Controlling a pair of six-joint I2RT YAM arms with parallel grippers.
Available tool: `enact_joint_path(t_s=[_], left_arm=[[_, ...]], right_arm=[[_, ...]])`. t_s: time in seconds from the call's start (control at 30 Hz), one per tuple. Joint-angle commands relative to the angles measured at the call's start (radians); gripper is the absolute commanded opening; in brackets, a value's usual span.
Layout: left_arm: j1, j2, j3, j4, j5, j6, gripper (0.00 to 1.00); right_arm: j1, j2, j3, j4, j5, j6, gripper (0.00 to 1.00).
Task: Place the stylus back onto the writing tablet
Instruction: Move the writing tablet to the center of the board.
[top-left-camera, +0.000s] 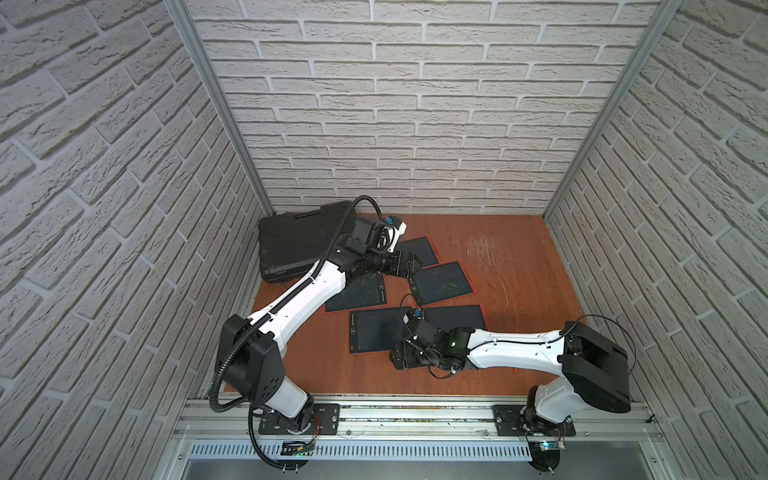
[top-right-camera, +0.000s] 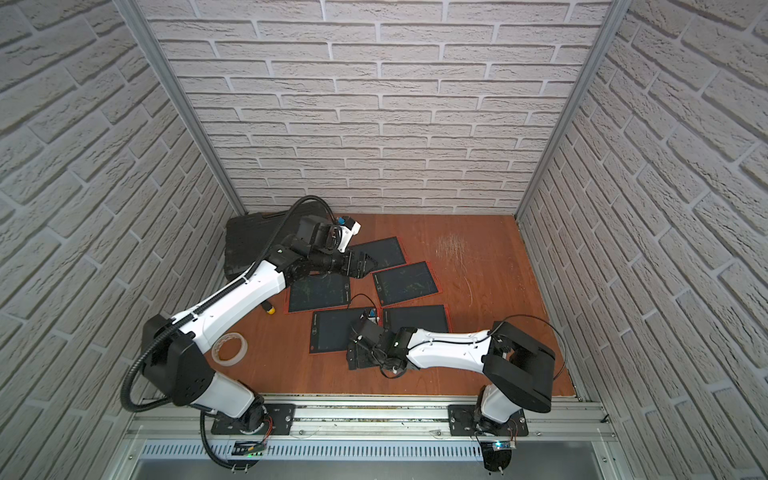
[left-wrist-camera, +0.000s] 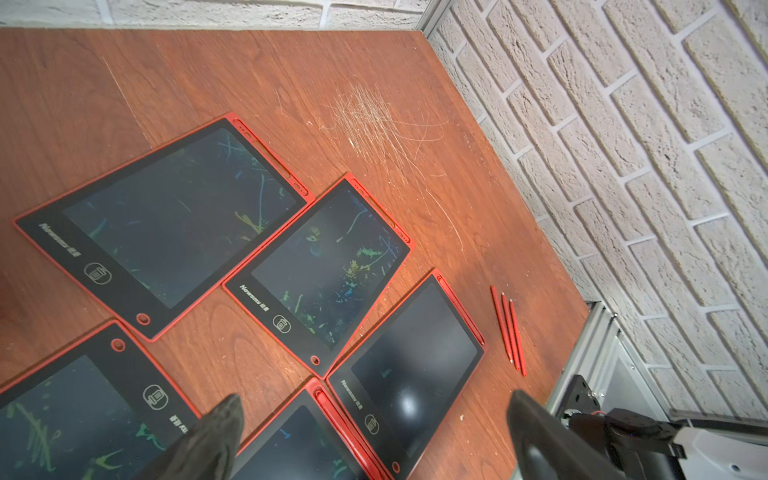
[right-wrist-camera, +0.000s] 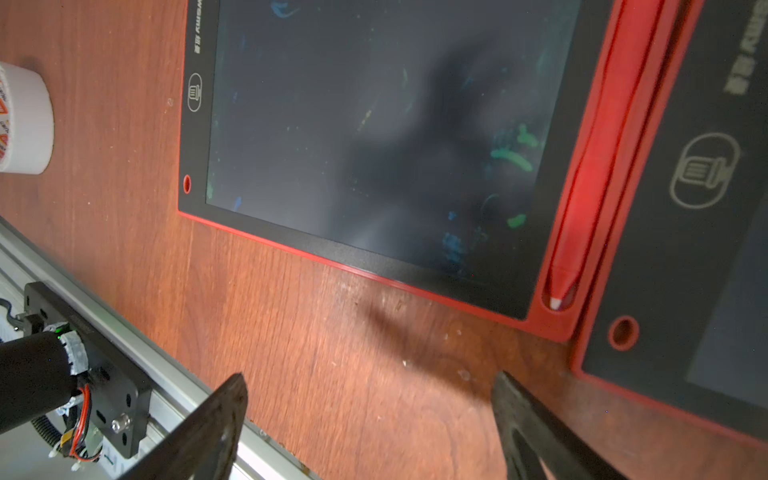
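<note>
Worktop (top-left-camera: 511, 266): reddish-brown wood grain, with a patch of pale scratches.
Writing tablet (right-wrist-camera: 374, 145): red frame, black bezel, dark grey screen with faint green and blue scribbles.
Stylus (right-wrist-camera: 598, 166) in its slot: red, white tip.
Three loose styluses (left-wrist-camera: 509, 328): red.
Walls (top-left-camera: 395, 104): off-white brick pattern.
Case (top-left-camera: 299, 241): black.
Tape roll (top-right-camera: 229, 348): whitish, translucent.

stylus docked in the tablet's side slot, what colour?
The stylus is red with a white tip; it shows clearest in the right wrist view.
</note>
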Motion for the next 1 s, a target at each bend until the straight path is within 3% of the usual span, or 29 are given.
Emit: enact_joint_path(t_s=[0.0,0.4,0.67,0.97], left_arm=[[0.002,-0.019,-0.014,0.016,-0.023,0.019,0.98],[0.001,-0.026,-0.020,0.017,-0.032,0.033,0.98],[-0.012,-0.040,-0.026,0.016,-0.042,0.062,0.98],[-0.024,-0.036,-0.023,0.010,-0.051,0.066,0.98]], right_arm=[[0.008,0.009,0.016,-0.015,0.041,0.040,0.90],[0.004,0.049,0.009,-0.038,0.074,0.084,0.90],[-0.003,0.056,0.007,-0.083,0.161,0.147,0.90],[-0.066,0.016,-0.027,-0.101,0.189,0.129,0.89]])
